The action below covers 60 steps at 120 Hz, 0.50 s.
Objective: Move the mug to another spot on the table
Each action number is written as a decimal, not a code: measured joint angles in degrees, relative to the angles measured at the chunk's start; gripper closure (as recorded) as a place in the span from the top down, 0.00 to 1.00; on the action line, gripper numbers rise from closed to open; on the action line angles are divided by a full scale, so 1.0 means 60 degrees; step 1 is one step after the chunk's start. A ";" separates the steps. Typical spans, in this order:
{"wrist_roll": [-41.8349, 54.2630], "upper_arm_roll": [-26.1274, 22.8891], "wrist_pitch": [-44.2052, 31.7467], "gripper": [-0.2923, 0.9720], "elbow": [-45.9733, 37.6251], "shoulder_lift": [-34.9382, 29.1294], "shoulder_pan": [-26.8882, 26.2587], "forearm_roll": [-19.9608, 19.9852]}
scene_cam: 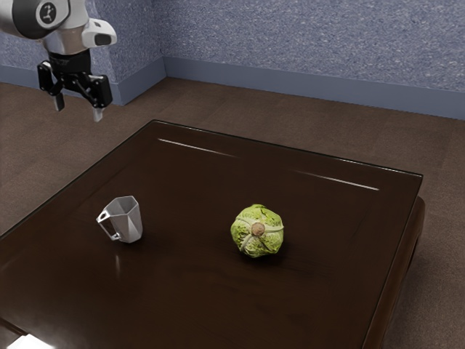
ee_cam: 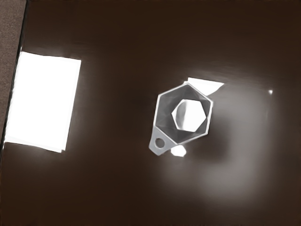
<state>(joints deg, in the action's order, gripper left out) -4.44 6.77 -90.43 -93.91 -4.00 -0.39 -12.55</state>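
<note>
Approach step: claw (scene_cam: pixel 77 105) open, empty, high above tabletop (scene_cam: pixel 312 211); mug (scene_cam: pixel 123 219) upright, 9 o'clock of cabbage (scene_cam: pixel 257 230). Next: descend, straddle mug wall.

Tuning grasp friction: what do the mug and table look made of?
Mug: looks like grey metal or glazed ceramic, with faceted walls and pale highlights; can't tell which. Table: dark wood look with a glossy lacquer that mirrors light streaks.
</note>
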 joint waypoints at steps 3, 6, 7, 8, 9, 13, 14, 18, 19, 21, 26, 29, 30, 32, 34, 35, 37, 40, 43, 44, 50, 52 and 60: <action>-0.0033 -0.0004 -0.0007 0.77 -0.0018 -0.0012 0.0002 0.0000; -0.0066 -0.0008 -0.0015 0.77 -0.0052 -0.0045 0.0008 0.0003; -0.0077 -0.0009 -0.0017 0.77 -0.0063 -0.0054 0.0011 0.0003; -0.0088 -0.0010 -0.0019 0.77 -0.0089 -0.0071 0.0013 0.0004; -0.0098 -0.0011 -0.0022 0.77 -0.0122 -0.0091 0.0016 0.0004; -0.0141 0.0005 -0.0039 0.77 -0.0402 -0.0268 0.0014 0.0008; -0.0151 0.0013 -0.0047 0.77 -0.0468 -0.0314 0.0020 0.0009; -0.0189 0.0024 -0.0077 0.77 -0.0675 -0.0475 0.0086 0.0012; -0.0198 0.0023 -0.0083 0.77 -0.0718 -0.0514 0.0107 0.0014; -0.0217 0.0012 -0.0096 0.77 -0.0841 -0.0588 0.0147 0.0016; -0.0256 -0.0002 -0.0134 0.77 -0.1456 -0.0899 0.0182 0.0018; -0.0263 -0.0007 -0.0207 0.77 -0.2000 -0.1134 0.0184 0.0022; -0.0259 -0.0008 -0.0246 0.77 -0.2196 -0.1204 0.0186 0.0024; -0.0249 -0.0008 -0.0327 0.77 -0.2563 -0.1319 0.0194 0.0033; -0.0235 -0.0002 -0.0421 0.77 -0.2933 -0.1431 0.0206 0.0080; -0.0225 0.0000 -0.0474 0.77 -0.3104 -0.1480 0.0214 0.0104; -0.0204 0.0012 -0.0591 0.77 -0.3439 -0.1567 0.0224 0.0153; -0.0166 0.0033 -0.0786 0.77 -0.3947 -0.1671 0.0250 0.0268; -0.0126 0.0051 -0.0991 0.77 -0.4481 -0.1782 0.0333 0.0379; -0.0113 0.0056 -0.1066 0.77 -0.4671 -0.1829 0.0363 0.0412; -0.0033 0.0075 -0.1492 0.77 -0.5514 -0.1985 0.0512 0.0566; 0.0001 0.0079 -0.1635 0.77 -0.5717 -0.2013 0.0546 0.0605; 0.0165 0.0085 -0.2202 0.77 -0.6359 -0.2029 0.0674 0.0720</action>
<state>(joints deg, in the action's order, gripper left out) -3.45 7.28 -103.64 -132.06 -16.18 3.65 -8.23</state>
